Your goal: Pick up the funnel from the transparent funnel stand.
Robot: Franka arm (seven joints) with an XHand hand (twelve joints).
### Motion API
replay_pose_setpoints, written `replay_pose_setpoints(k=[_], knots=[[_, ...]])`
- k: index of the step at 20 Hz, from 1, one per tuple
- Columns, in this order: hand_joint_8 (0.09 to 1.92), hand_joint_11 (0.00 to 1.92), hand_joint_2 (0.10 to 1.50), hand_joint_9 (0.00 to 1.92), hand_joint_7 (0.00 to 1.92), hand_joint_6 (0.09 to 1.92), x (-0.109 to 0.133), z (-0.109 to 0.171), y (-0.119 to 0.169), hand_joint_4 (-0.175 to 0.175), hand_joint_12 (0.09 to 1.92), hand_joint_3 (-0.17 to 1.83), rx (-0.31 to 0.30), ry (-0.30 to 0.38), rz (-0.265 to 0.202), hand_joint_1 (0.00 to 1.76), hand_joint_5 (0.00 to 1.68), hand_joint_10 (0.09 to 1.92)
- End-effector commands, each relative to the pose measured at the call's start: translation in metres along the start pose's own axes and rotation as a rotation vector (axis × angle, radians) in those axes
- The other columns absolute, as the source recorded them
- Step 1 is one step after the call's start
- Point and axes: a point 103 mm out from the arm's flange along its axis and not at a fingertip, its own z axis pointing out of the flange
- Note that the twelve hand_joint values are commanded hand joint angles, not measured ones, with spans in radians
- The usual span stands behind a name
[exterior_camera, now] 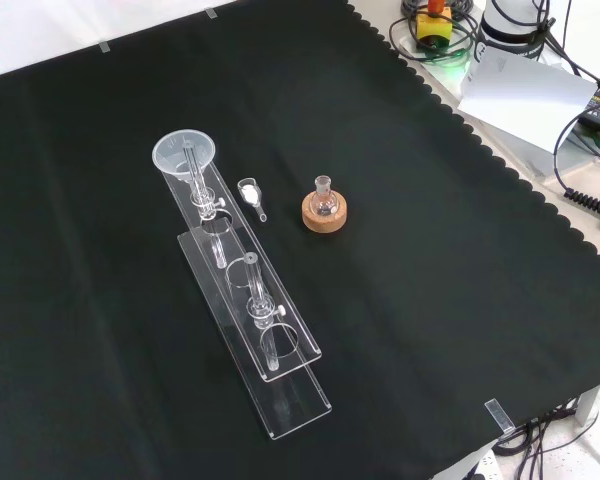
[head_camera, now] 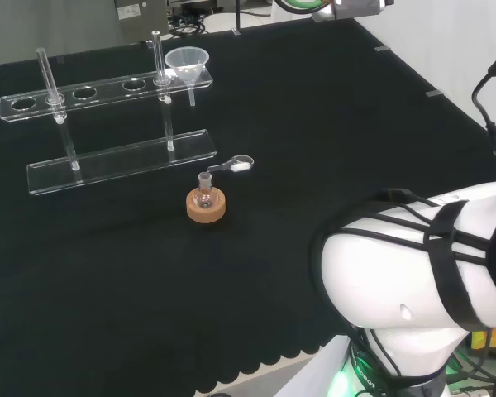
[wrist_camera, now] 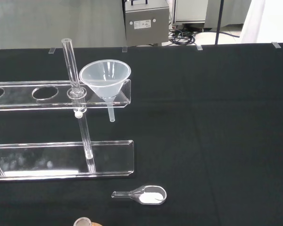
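Note:
A clear plastic funnel [head_camera: 187, 64] [exterior_camera: 184, 156] [wrist_camera: 105, 79] sits in the end hole of a transparent funnel stand [head_camera: 107, 87] [exterior_camera: 242, 272] [wrist_camera: 47, 92], its spout hanging below the upper shelf. The stand has two clear posts and a flat clear base plate [head_camera: 120, 161] [wrist_camera: 61, 159]. In the head view the funnel is at the stand's right end; in the front view it is at the stand's far end. Nothing touches the funnel.
A small round flask [head_camera: 204, 195] [exterior_camera: 324, 198] stands in a cork ring [head_camera: 207, 207] [exterior_camera: 325, 212] near the stand. A clear scoop with white powder [head_camera: 236, 165] [exterior_camera: 249, 194] [wrist_camera: 148, 195] lies between the ring and the stand. The arm's white link [head_camera: 422, 273] is at the head view's lower right.

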Motion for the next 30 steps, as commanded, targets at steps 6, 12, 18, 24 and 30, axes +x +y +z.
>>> replay_pose_setpoints(k=[6, 12, 18, 24, 30], knots=[[0.37, 0.00, 1.17, 0.13, 0.00, 0.09, 0.001, 0.000, 0.000, 0.006, 1.36, 0.45, 0.009, 0.015, 0.007, 0.00, 0.12, 0.64], [0.37, 0.00, 1.17, 0.13, 0.00, 0.09, -0.017, 0.005, 0.012, 0.006, 1.36, 0.44, 0.029, -0.005, 0.002, 0.00, 0.13, 0.64], [0.37, 0.00, 1.17, 0.13, 0.00, 0.09, -0.037, 0.024, 0.032, 0.005, 1.36, 0.44, 0.063, 0.009, 0.055, 0.00, 0.13, 0.64], [0.37, 0.00, 1.18, 0.13, 0.00, 0.09, -0.053, 0.050, 0.072, 0.005, 1.36, 0.43, 0.092, 0.016, 0.062, 0.00, 0.14, 0.64], [0.38, 0.00, 1.18, 0.13, 0.00, 0.09, -0.046, 0.075, 0.111, 0.005, 1.36, 0.42, 0.114, 0.018, 0.022, 0.00, 0.14, 0.64]])
